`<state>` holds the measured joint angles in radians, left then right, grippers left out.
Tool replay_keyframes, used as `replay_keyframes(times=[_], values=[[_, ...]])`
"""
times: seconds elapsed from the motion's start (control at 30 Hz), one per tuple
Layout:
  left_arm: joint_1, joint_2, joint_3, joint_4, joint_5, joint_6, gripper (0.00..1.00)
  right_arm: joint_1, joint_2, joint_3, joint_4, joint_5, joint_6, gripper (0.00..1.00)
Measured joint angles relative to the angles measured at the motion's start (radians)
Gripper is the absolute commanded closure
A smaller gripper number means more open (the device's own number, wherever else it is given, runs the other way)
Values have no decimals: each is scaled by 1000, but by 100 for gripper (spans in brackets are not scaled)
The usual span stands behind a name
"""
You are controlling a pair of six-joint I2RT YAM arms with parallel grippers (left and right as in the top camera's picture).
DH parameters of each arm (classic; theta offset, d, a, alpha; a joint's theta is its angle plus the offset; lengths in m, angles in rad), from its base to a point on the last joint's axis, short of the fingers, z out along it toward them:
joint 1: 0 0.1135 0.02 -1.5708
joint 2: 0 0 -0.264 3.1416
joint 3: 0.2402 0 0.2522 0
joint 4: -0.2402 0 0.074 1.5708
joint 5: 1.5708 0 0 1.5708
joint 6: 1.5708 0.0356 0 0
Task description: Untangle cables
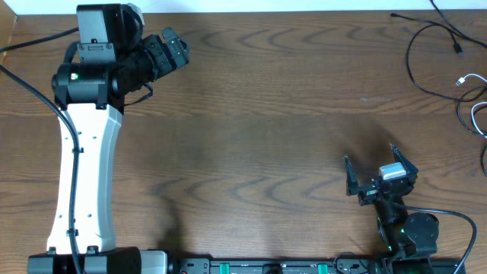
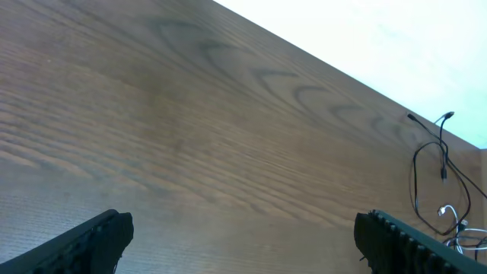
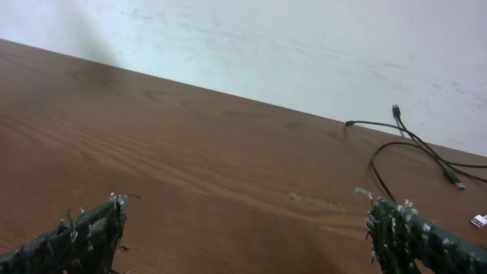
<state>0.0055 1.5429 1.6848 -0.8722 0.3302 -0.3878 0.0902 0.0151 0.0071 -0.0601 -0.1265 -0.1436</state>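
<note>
The black cable lies in loose loops at the far right corner of the wooden table. The white cable lies beside it with its plug end showing, and the two cross near the right edge. Both also show in the left wrist view, black and white, and in the right wrist view, black and white. My left gripper is open and empty at the far left, well away from them. My right gripper is open and empty near the front right, short of the cables.
The brown wooden table spans the view, with a white wall behind its far edge. The left arm's white body stretches along the left side. The right arm's base sits at the front edge.
</note>
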Motion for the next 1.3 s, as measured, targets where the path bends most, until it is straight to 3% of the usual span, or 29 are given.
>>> replay_keyframes(times=[0.73,0.9,1.13,1.3], values=[[0,-1,0,-8,0,1,2,0,0,0,0,0,0,1],[0,-50,-33,-13,-56,19,2,0,0,0,0,0,0,1],[-10,-293,-294,333,-151,137,2,0,-1,0,0,0,0,1],[-13,-492,-600,640,-171,244,2,0,0,0,-1,0,0,1]])
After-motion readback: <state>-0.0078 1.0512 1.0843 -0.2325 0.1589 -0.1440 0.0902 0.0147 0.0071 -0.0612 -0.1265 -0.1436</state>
